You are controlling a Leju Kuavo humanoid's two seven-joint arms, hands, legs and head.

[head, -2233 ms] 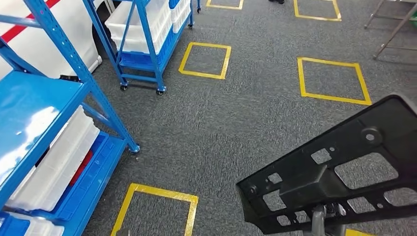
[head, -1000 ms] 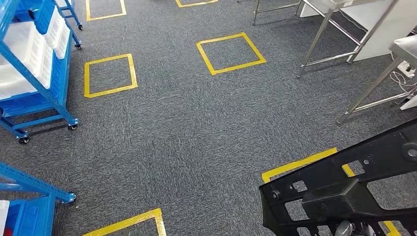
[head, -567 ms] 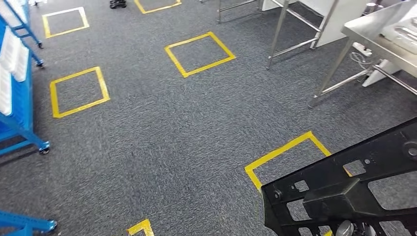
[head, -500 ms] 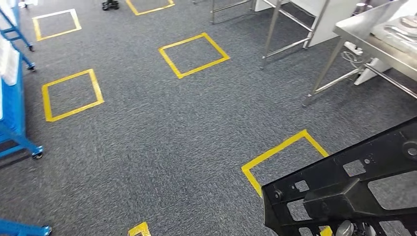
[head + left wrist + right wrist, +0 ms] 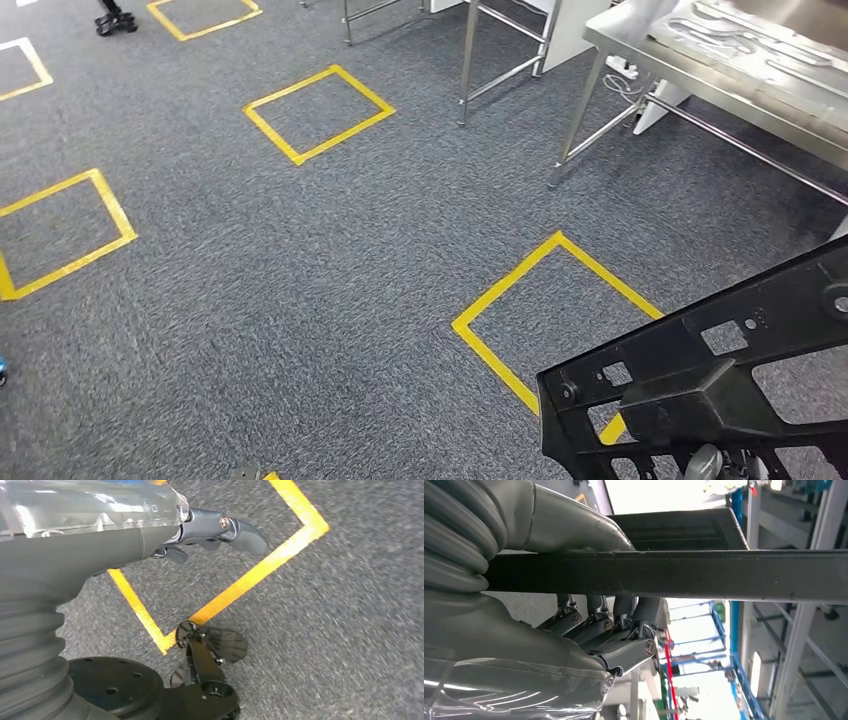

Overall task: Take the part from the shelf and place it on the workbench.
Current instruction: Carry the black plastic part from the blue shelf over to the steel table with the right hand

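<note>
In our right wrist view, our right hand grips the part: the dark fingers curl up against one side of the flat black bar and the thick grey thumb lies across the other, so the bar is clamped between them. In the head view the same part is a large black plastic bracket with cut-out windows and round holes, carried low at our right, tilted so its far end rises toward the frame's right edge. It hangs above the grey carpet and partly covers one corner of a yellow tape square on the floor.

Our left hand hangs over the carpet with nothing in it; its fingers look loosely bent and apart, though the picture is blurred and we cannot be sure how far they curl.

Further out, a steel workbench stands ahead to our right, well apart from the part, with pale moulded pieces lying on its top. More yellow squares mark the floor to the left.
</note>
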